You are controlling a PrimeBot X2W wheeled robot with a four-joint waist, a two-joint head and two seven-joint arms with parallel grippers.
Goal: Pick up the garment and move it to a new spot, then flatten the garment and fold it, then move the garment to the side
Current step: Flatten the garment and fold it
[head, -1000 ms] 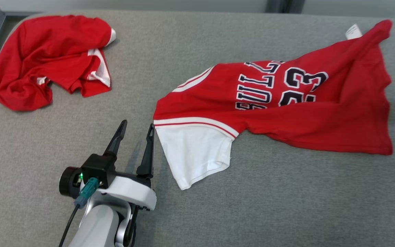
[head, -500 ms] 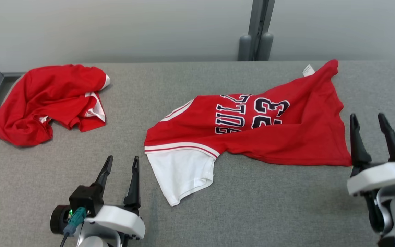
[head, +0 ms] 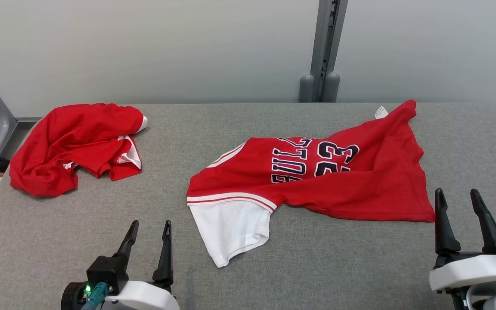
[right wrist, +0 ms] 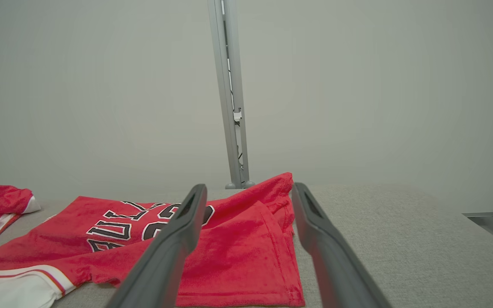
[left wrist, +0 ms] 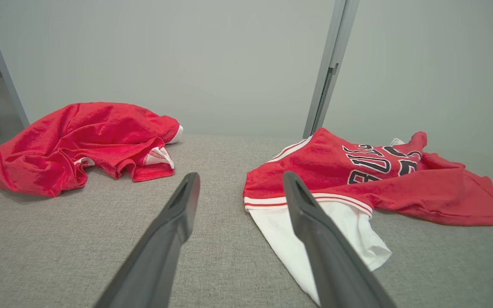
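- The garment (head: 317, 181), a red jersey with a white sleeve (head: 230, 228), lies half spread and wrinkled mid-worktop (head: 308, 275). Its sleeve points toward us and its hem lies to the right.
- We judge it light, soft and limp. It will sag and bunch from a single pinch, so we want two holds well apart.
- For those holds we favour the sleeve seam ahead of the left gripper (head: 151, 224) and the hem corner (head: 422, 213) just beyond the right gripper (head: 456, 192).
- Both grippers' jaws stand wide apart and hold nothing, short of the cloth.
- There is open worktop in front of the jersey and to its right.
- A second red garment (head: 75, 146) sits crumpled at the far left, well apart.
- The jersey's far corner reaches near the back edge by the wall (head: 144, 51), so we would rather drag it toward us than away.
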